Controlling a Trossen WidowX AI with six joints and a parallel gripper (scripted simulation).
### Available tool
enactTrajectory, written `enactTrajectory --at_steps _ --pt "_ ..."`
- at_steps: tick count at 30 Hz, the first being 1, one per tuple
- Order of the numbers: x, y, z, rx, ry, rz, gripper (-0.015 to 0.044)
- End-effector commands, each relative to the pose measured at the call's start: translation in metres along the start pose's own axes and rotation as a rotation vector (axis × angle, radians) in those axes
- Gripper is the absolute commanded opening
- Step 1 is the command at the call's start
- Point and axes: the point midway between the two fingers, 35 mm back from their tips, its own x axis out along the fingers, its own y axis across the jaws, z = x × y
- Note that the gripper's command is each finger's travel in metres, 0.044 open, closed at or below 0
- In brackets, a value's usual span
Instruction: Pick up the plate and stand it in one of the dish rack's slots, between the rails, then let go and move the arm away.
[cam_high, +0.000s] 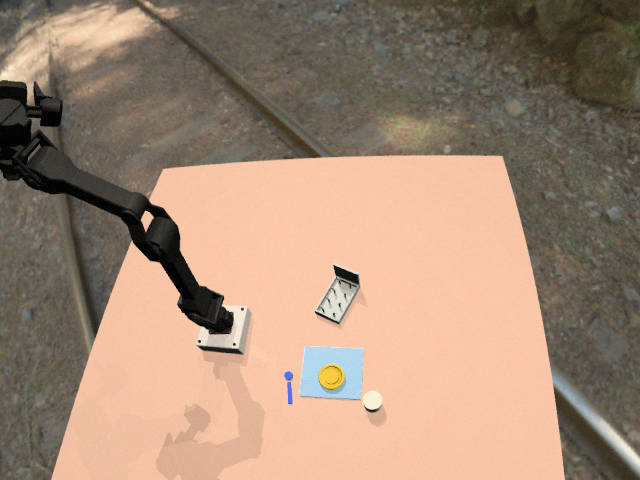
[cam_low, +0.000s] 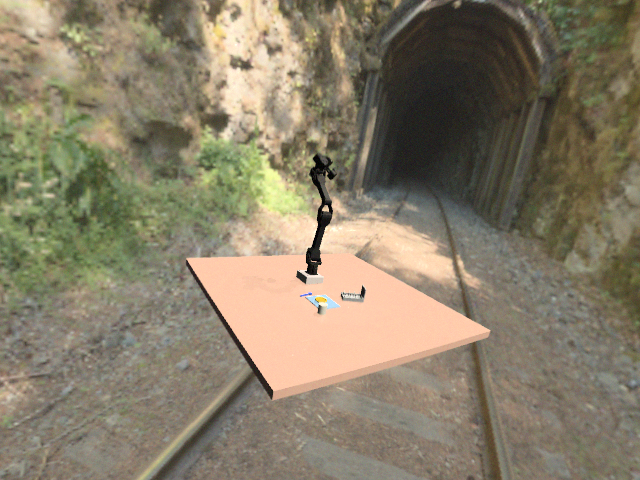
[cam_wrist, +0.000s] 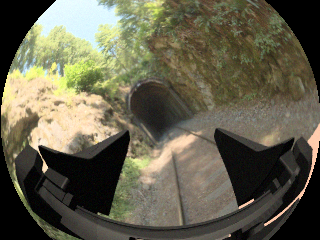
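Observation:
A yellow round plate (cam_high: 331, 376) (cam_low: 321, 299) lies flat on a light blue mat (cam_high: 311, 358) (cam_low: 332, 305). The dish rack (cam_high: 346, 274) (cam_low: 363, 292) stands beyond the mat in the top view, a light tray with a dark upright panel at one end and rows of short dark rails. No plate stands in it. My gripper (cam_wrist: 174, 134) is open, with its two black fingers wide apart and nothing between them. The arm is raised high and leans away from the plate and rack, past the table's left side in the top view.
A blue spoon-like utensil (cam_high: 289, 392) (cam_low: 306, 295) lies beside the mat, on the arm base's side. A whitish cup (cam_high: 372, 400) (cam_low: 322, 309) stands just off the mat's opposite corner. The arm's white base (cam_high: 241, 330) (cam_low: 310, 279) is left of the rack in the top view.

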Motion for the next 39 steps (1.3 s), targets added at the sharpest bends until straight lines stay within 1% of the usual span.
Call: enactTrajectory --at_steps 1,6,12,20,27,30,36,39 --pt "0.001 -0.001 0.0 -0.005 -0.001 -0.002 0.04" --pt "0.021 -0.019 -0.013 -0.141 -0.019 -0.05 0.04" --pt "0.048 -0.055 -0.024 -0.308 -0.037 -0.137 0.04" --pt "0.081 -0.121 -0.024 -0.482 -0.059 -0.293 0.04" --pt "0.105 -0.19 -0.024 -0.646 -0.026 -0.437 0.04" --pt "0.112 -0.223 -0.021 -0.708 -0.005 -0.504 0.04" --pt "0.106 -0.276 0.002 -0.809 0.024 -0.607 0.04" --pt "0.105 -0.312 0.009 -0.856 0.059 -0.683 0.04"
